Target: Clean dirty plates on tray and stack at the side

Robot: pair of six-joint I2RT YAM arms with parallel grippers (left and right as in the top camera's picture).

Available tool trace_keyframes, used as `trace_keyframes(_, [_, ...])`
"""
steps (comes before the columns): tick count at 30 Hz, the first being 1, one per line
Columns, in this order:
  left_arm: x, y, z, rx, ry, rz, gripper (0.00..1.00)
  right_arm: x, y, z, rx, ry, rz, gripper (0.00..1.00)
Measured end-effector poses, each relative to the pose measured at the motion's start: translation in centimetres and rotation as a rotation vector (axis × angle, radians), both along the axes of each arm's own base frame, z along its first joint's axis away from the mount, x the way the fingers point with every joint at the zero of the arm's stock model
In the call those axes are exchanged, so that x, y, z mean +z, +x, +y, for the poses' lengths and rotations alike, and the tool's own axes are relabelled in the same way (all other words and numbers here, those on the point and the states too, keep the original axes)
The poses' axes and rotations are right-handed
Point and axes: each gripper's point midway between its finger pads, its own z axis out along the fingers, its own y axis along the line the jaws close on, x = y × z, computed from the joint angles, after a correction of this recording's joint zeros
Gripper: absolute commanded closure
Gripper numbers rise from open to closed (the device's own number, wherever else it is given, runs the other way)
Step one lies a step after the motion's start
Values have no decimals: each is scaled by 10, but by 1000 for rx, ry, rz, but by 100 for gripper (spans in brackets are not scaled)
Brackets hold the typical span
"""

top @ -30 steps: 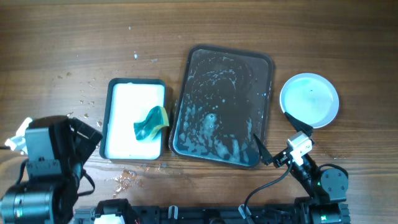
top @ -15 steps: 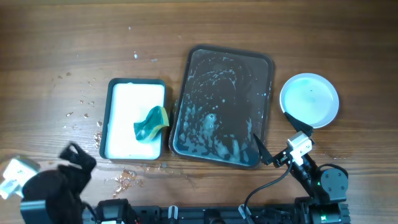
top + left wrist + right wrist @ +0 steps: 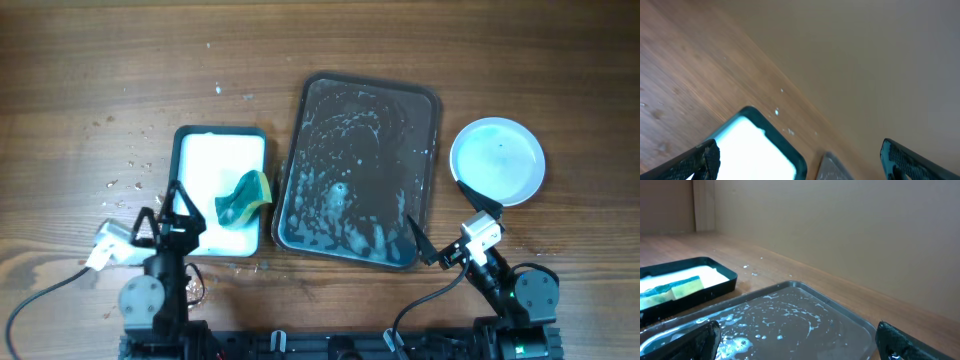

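A grey tray (image 3: 360, 150) holds soapy water and foam, with no plate on it; it also shows in the right wrist view (image 3: 790, 315). A clean white plate (image 3: 497, 160) lies on the table to the tray's right. My left gripper (image 3: 168, 212) is open and empty at the front left corner of a teal-rimmed white basin (image 3: 215, 160). In the left wrist view its fingers (image 3: 800, 165) frame the basin's corner (image 3: 765, 145). My right gripper (image 3: 445, 218) is open and empty at the tray's front right corner, fingers (image 3: 800, 342) spread between the tray's right edge and the plate.
A green and yellow sponge (image 3: 243, 197) lies in the basin, also seen in the right wrist view (image 3: 675, 290). Water drops spot the wood left of the basin (image 3: 130, 165) and in front of it (image 3: 205, 285).
My left arm has swung from the far left front, high near the camera, down to the basin's front left corner. The right arm, plate, sponge and tray have not moved.
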Motion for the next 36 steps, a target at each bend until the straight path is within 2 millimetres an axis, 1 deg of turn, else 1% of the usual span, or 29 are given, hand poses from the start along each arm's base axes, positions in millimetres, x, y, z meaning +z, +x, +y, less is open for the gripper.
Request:
trace_keyframes(3, [-31, 10, -6, -37, -2, 21, 0, 0, 0, 0, 0, 0, 0, 0])
trace_keyframes(6, [-30, 14, -10, -62, -1, -30, 0, 0, 0, 0, 0, 0, 0, 0])
trace_keyframes(36, [-31, 15, -12, -73, -2, -31, 0, 0, 0, 0, 0, 0, 0, 0])
